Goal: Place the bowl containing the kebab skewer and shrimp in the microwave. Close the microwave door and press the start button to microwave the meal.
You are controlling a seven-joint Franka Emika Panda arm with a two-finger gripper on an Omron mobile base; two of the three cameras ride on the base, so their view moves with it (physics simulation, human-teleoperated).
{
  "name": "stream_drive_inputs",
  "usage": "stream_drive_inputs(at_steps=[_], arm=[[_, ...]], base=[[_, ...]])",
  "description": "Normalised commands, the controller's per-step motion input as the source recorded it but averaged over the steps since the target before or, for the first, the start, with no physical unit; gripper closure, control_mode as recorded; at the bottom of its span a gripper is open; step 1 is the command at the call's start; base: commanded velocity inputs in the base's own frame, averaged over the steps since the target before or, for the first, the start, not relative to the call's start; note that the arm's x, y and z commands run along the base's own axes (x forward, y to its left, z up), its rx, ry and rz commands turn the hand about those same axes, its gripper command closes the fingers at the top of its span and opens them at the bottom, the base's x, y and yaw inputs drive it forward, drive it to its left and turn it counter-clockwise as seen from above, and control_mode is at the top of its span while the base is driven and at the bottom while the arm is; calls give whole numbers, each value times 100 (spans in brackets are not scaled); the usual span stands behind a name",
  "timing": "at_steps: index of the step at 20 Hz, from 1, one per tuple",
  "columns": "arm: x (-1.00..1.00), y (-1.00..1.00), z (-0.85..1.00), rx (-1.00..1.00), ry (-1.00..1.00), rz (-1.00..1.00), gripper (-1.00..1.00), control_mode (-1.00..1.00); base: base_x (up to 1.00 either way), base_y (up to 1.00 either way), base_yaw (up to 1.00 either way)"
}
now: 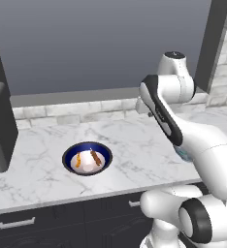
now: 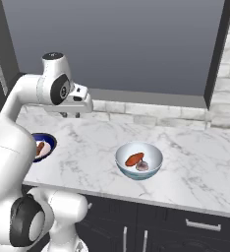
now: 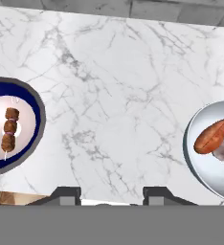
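The dark blue bowl stands on the marble counter, white inside. In it lie the thin orange shrimp and the brown kebab skewer. In the hand view the bowl is at the left edge with the kebab skewer in it. My gripper is open and holds nothing. It hangs well above the counter, over the bare stretch to the right of the bowl. In the right base view the gripper sits near the back wall. A dark boxy panel fills the left edge; I cannot tell if it is the microwave.
A second, pale bowl holds a reddish-brown piece and a greyish one; it stands to the right of my hand. The marble counter ends at a brick backsplash below a large window. Dark drawers run under the front edge.
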Motion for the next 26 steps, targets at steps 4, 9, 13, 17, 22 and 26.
stream_drive_inputs(at_steps=[4, 9, 13, 17, 22, 26], arm=[[-3, 3, -30, 0, -4, 0, -100, -100], [-14, 39, -54, 4, -15, 0, -100, -100], [-3, 55, -47, 11, -10, 0, -100, -100], [0, 62, -47, 13, -2, 0, -100, -100], [0, 52, -51, 15, 0, 0, -100, -100], [7, 47, -41, 12, 1, 0, -100, -100]], base=[[0, 0, 0], [0, 0, 0], [0, 0, 0], [0, 0, 0], [0, 0, 0], [0, 0, 0]])
